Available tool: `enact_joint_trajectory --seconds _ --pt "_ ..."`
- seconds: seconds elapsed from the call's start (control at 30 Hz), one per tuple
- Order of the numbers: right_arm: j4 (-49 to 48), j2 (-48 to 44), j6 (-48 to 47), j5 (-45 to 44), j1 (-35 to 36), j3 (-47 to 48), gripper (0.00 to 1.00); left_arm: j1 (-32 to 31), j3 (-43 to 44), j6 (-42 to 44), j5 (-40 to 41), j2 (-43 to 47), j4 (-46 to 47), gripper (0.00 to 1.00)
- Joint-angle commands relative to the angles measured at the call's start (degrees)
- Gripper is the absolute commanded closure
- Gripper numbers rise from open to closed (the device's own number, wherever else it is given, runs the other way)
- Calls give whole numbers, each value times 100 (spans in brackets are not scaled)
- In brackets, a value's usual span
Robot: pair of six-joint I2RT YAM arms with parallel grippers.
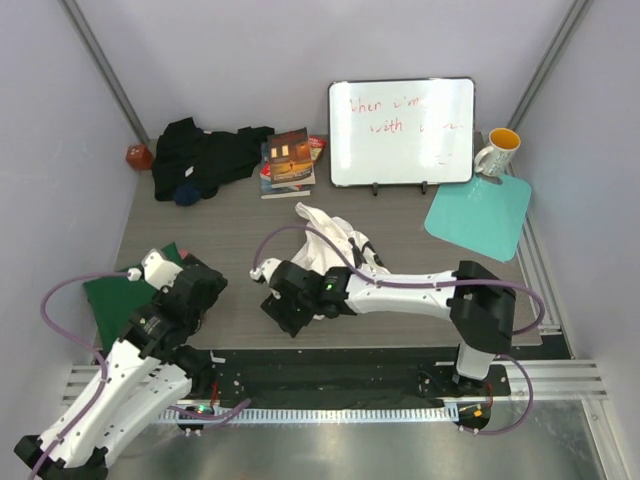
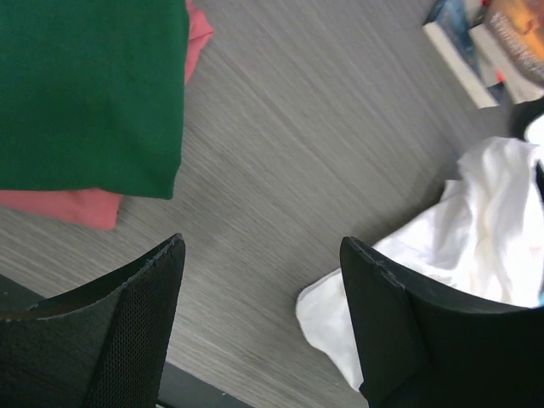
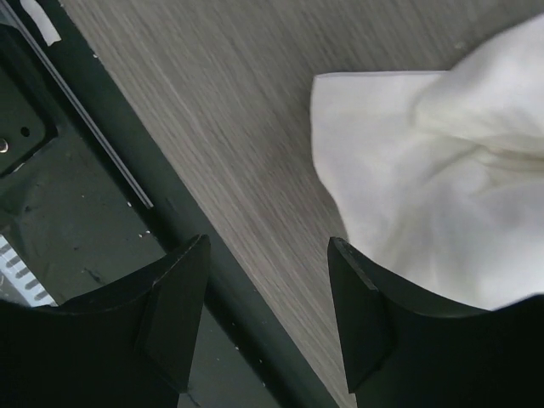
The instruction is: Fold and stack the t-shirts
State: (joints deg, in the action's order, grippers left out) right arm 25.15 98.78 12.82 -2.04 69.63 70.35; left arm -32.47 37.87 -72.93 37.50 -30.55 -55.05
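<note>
The right tool (image 3: 268, 246) hangs over the near edge of the bench (image 3: 212, 110), its jaws standing fairly wide with nothing between them. Just ahead of it and to its right lies the white t-shirt (image 3: 408, 170), a crumpled heap. One flat, doubled edge of the heap reaches toward the tool's right finger, but whether cloth and finger touch cannot be told.

The left tool (image 2: 262, 246) is likewise wide open and empty, above bare bench. The same white heap lies off its right finger. Ahead and to its left sits the green t-shirt (image 2: 85, 85), folded flat on top of the pink t-shirt (image 2: 76, 204), whose edge peeks out beneath.

The white shirt looks light, limp and thin. It should bunch and drag rather than slide as a whole, and it will sag from any single pinch. The flat edge nearest the right tool seems the best place to take hold, pinched low against the bench so that only one layer is caught. A second grip further along that hem would help to spread it.

Furthest off, beyond both tools, the black t-shirts (image 1: 205, 155) lie in an unfolded pile beside the books (image 1: 288, 160).
</note>
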Motion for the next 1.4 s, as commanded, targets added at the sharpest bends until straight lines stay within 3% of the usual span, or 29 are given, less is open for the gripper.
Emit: enact_joint_trajectory --seconds 0.0,0.4,0.67,1.0,1.17,1.23,1.27,1.3,1.37 --pt "-379 255 36 -15 78 444 35 21 116 103 179 -189 -59 26" --pt "-546 1221 -385 -349 60 1182 23 21 1 130 415 286 -172 26" --pt "-537 1749 -324 -288 -2 1482 25 21 116 59 601 602 -472 25" --pt "-511 1925 -174 -446 -265 1298 28 21 45 77 443 357 -261 25" --pt "-502 2040 -183 -306 -344 1289 42 21 45 112 364 233 -182 25" --pt "-484 2057 -174 -271 -362 1297 52 21 37 112 346 259 -182 26" --pt "-458 2066 -166 -244 -362 1306 68 30 2 129 329 294 -164 26" --pt "-432 2057 -166 -244 -362 1315 72 21 -16 129 329 321 -129 26" --pt "-423 2066 -183 -183 -371 1315 89 21 -51 138 320 339 -120 26"
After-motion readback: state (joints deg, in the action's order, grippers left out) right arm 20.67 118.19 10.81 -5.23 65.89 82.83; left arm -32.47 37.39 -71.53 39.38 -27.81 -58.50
